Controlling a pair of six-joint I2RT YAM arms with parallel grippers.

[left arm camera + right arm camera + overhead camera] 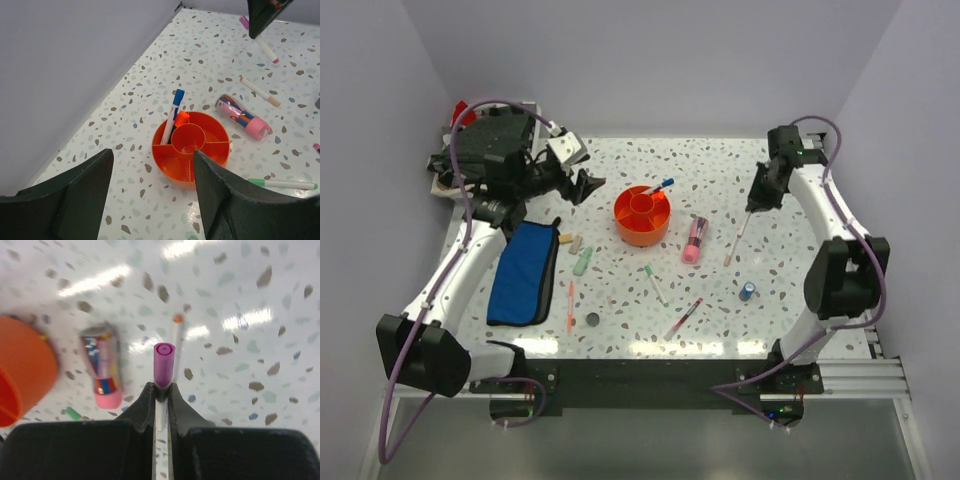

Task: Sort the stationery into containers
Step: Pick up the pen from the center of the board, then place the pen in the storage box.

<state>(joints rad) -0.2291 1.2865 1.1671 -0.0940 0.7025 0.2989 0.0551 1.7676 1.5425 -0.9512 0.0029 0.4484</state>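
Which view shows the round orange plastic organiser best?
Left wrist: the round orange plastic organiser is close, its compartments clear. Top external shows it small; right wrist shows only a blurred edge.

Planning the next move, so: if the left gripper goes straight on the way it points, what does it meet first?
Probably nothing close by: the open left gripper points nearly level, high above the table, and would pass over the organiser. Depth is unclear.

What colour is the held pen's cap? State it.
Purple pen cap, clearest in the right wrist view.
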